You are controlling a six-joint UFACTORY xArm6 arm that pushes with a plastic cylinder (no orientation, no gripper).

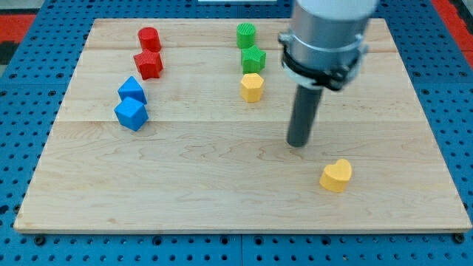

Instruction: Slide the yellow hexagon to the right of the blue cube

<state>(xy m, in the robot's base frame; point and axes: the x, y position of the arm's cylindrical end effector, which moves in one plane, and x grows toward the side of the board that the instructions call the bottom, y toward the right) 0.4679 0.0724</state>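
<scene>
The yellow hexagon (252, 86) lies on the wooden board just below a green star-shaped block (253, 59). The blue cube (131, 114) lies at the view's left, with a second blue block (132, 91) touching it just above. My tip (298, 142) rests on the board to the right of and below the yellow hexagon, apart from it, and far to the right of the blue cube. It touches no block.
A green cylinder (246, 35) stands above the green star. A red cylinder (148, 38) and a red star-shaped block (148, 64) lie at the upper left. A yellow heart (336, 175) lies below and right of my tip. The wooden board (222, 192) sits on a blue pegboard.
</scene>
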